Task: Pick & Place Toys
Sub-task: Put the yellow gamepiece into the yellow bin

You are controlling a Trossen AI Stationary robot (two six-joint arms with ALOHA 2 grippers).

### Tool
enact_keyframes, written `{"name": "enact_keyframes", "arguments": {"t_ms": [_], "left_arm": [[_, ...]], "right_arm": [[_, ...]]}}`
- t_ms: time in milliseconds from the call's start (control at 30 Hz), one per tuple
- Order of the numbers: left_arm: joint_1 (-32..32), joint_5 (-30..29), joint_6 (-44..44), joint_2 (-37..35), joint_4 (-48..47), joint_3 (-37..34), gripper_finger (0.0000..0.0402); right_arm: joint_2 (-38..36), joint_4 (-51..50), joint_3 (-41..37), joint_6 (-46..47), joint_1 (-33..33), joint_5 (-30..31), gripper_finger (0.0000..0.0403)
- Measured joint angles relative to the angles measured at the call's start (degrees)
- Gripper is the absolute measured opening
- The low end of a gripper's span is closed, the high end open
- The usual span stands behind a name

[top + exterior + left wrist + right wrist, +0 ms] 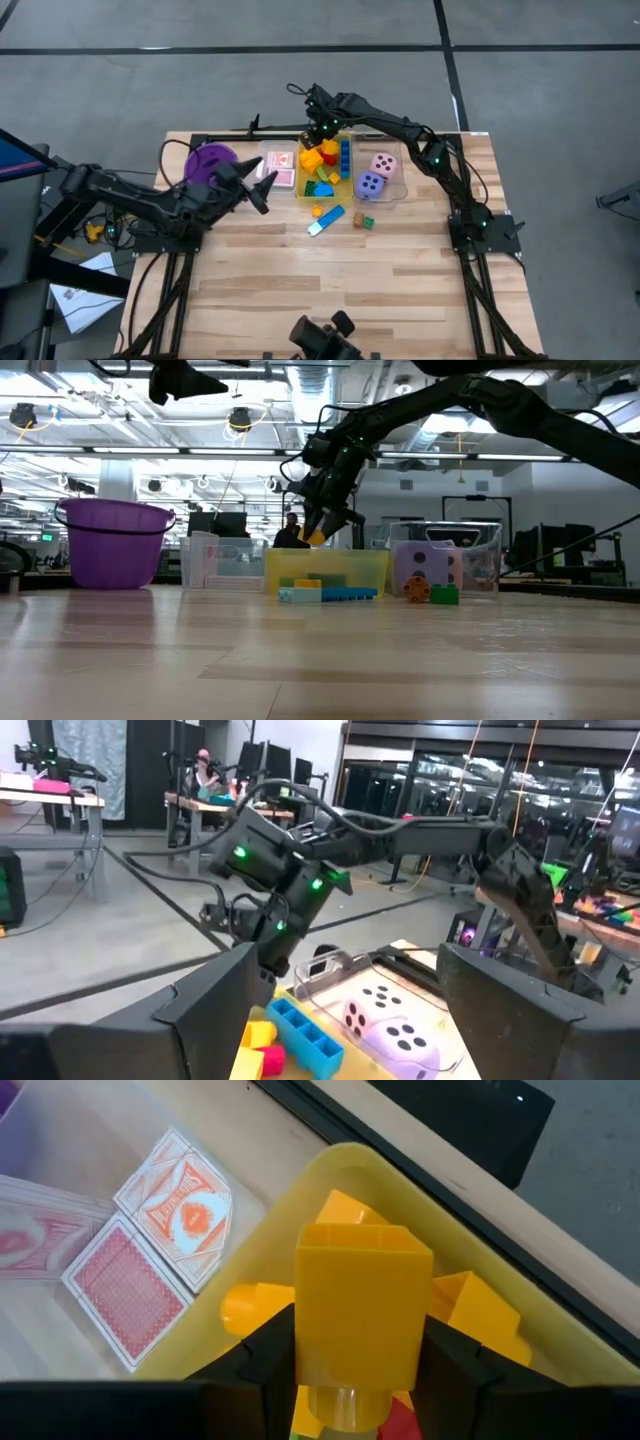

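Wooden bench looks mostly sorted: right tool grips a yellow plastic block over the yellow rectangular bin. Left tool hangs open; a few loose blocks remain.

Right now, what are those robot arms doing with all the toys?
They're sorting toys into bins. The right gripper holds a yellow block over the yellow bin, which already has many blocks in it. The pink die and purple die sit in a clear bin beside it, and the cards lie in another. A few blocks are still on the table. The left gripper waits open near the purple bowl.
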Motion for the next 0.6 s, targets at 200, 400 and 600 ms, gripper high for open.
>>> {"name": "enact_keyframes", "arguments": {"t_ms": [200,400,600], "left_arm": [[0.0,0.0,0.1,-2.6,-0.4,0.0,0.0305],[0.0,0.0,0.1,-3.2,-0.5,0.0,0.0305],[0.0,0.0,0.1,-3.2,-0.5,0.0,0.0305]], "right_arm": [[0.0,-0.8,0.0,0.0,0.1,0.0,0.0148],[0.0,-0.5,0.0,0.0,0.5,0.6,0.0148],[0.0,-0.9,0.0,0.0,0.4,0.6,0.0158]]}}
